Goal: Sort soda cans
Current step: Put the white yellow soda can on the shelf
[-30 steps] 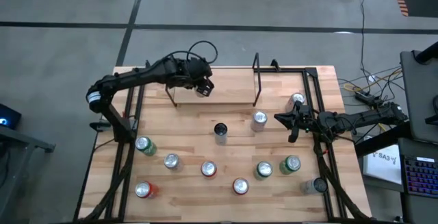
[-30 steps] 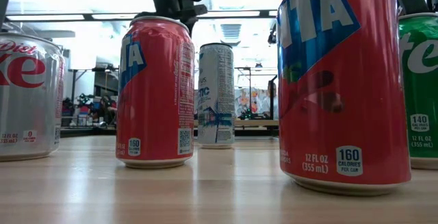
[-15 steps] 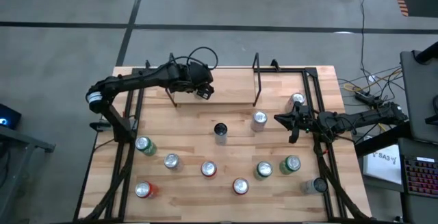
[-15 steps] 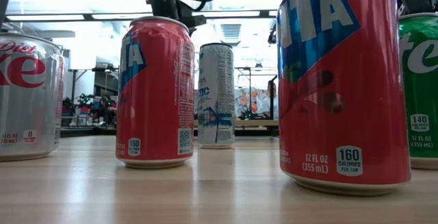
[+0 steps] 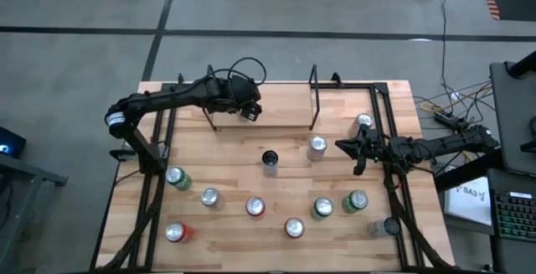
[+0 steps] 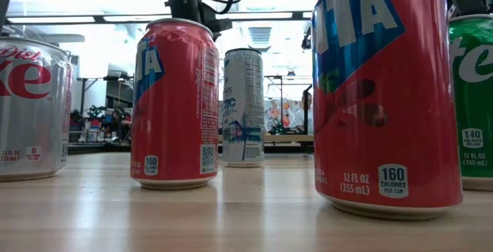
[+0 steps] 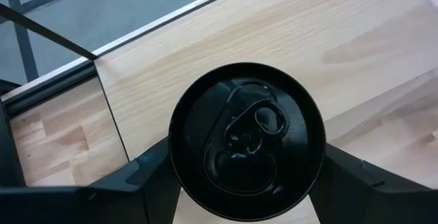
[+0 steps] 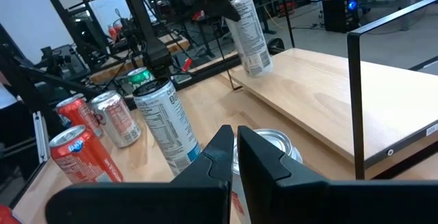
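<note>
Soda cans (image 5: 255, 207) stand scattered across wooden table (image 5: 285, 157).

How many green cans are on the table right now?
3. First green can stands near the left edge; second green can and third green can stand side by side toward the right. None seems hidden.

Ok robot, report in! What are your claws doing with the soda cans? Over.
Left gripper holds a black-topped can above the raised board. Right gripper shut, empty, beside a silver can. Nothing in the way.
</note>
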